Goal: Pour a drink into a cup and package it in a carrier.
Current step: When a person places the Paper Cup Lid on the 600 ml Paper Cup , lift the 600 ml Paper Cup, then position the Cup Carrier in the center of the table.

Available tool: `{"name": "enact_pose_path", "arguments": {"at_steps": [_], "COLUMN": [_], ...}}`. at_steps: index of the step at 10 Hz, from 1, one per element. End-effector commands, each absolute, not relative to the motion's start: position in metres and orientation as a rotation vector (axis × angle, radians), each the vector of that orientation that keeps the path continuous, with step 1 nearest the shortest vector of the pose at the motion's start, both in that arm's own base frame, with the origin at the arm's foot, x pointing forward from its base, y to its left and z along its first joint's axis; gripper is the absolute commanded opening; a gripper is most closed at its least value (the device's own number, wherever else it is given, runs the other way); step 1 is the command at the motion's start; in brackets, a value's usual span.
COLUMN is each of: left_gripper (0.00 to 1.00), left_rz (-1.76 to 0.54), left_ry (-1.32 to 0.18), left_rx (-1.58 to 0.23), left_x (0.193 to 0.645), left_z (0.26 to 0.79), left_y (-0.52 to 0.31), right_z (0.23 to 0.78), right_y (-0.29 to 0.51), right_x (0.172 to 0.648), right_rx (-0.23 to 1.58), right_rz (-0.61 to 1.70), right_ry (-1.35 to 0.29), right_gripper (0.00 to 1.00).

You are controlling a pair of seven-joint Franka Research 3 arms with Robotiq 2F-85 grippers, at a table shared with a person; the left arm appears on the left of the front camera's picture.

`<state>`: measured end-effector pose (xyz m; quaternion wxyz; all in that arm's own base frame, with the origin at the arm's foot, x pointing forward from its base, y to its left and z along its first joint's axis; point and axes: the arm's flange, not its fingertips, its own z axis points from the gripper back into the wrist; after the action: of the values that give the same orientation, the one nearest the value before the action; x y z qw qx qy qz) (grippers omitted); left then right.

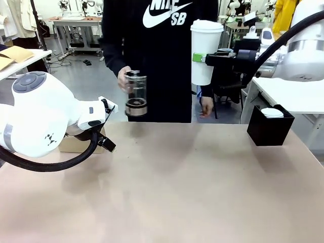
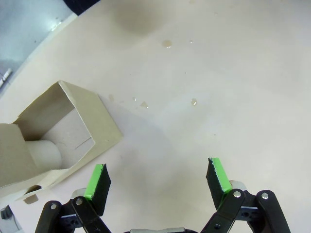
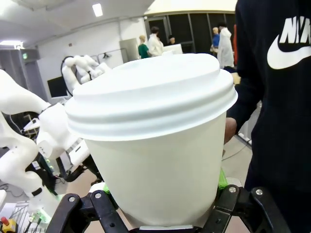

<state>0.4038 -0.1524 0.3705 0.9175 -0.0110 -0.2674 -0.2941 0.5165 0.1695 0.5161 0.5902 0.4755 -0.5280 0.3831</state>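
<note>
A person's hand holds the glass press pot (image 1: 135, 93) above the table's far edge, with a little dark drink (image 1: 135, 107) at its bottom. My right gripper (image 1: 201, 57) is raised high at the right, shut on a white cup (image 1: 205, 48) with a white lid. In the right wrist view the cup (image 3: 155, 145) stands upright between the green pads (image 3: 221, 178). My left gripper (image 2: 158, 178) hangs open over the table, empty. The brown cardboard carrier (image 2: 68, 126) lies just beside its left finger, with a white cylinder (image 2: 44, 153) in one slot. The carrier (image 1: 75, 145) sits partly hidden behind my left arm.
A black square box (image 1: 270, 129) with a white lid in it stands at the table's far right. Several small drops (image 2: 167, 43) lie on the tabletop near the carrier. The person in a dark top (image 1: 167, 61) stands at the far edge.
</note>
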Motion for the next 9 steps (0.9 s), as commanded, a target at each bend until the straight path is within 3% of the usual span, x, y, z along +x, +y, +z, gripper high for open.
{"name": "enact_pose_path", "arguments": {"at_steps": [1,3,4,9], "left_gripper": [1.0,1.0,1.0,1.0], "left_rz": [-0.604,-0.604,-0.604,-0.604], "left_ry": [-0.55,-0.55,-0.55,-0.55], "left_rx": [-0.025,-0.025,-0.025,-0.025], "left_x": [0.404,0.404,0.404,0.404], "left_z": [0.37,0.37,0.37,0.37], "left_y": [-0.152,-0.152,-0.152,-0.152], "right_z": [0.518,0.515,0.518,0.518], "right_y": [0.159,0.149,0.161,0.161], "right_x": [0.505,0.5,0.508,0.508], "right_rx": [1.114,1.192,1.104,1.104], "right_rz": [0.888,0.884,0.888,0.888], "right_ry": [-1.211,-1.219,-1.234,-1.234], "right_gripper": [0.81,0.81,0.81,0.81]}}
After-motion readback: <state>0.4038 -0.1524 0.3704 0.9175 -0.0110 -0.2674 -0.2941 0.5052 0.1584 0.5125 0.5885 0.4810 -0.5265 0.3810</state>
